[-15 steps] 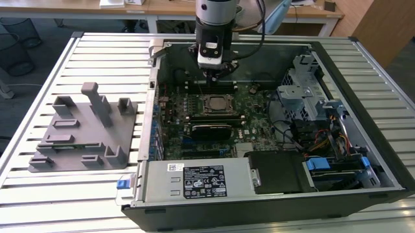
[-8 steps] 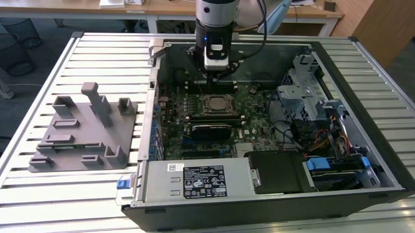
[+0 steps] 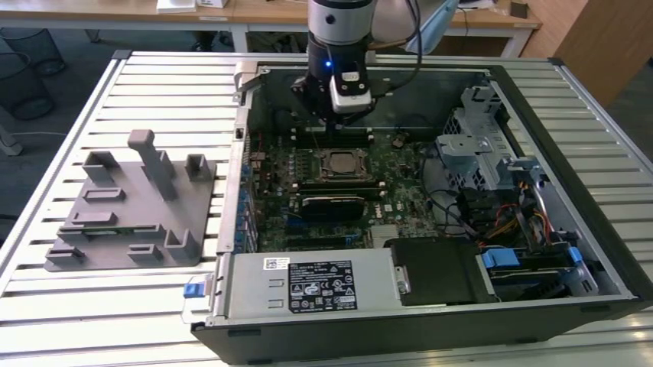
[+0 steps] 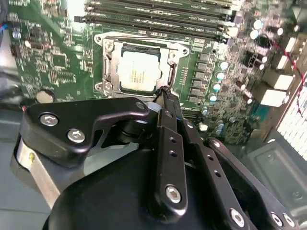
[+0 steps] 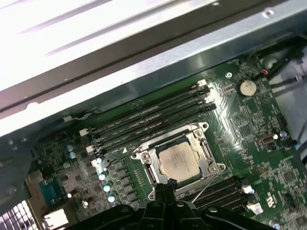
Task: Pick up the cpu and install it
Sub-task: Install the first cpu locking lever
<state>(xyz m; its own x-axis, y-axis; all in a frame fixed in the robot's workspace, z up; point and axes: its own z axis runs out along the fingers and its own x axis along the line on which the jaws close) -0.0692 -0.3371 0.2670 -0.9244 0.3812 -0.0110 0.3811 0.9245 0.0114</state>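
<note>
Now, what I see:
Cpu [image 4: 137, 72]: seated in socket, just beyond my gripper [image 4: 165, 91], fingertips together, empty.
Exterior view: grey fixture [image 3: 128, 210] beside case.

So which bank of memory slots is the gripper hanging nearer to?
The bank between the socket and the case's back wall; the gripper hangs over it.

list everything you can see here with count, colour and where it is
small square cpu with silvery metal top: one, silver, seated in the socket on the motherboard
dark square socket with metal frame: one, around the cpu
green motherboard: one, inside the case
long black memory slots: several, beside the socket
black open computer case: one, on the table
grey plastic fixture: one, on the exterior view's left, beside the case
slatted metal table: one, silver
robot gripper: one, black, fingers together above the socket's edge
</note>
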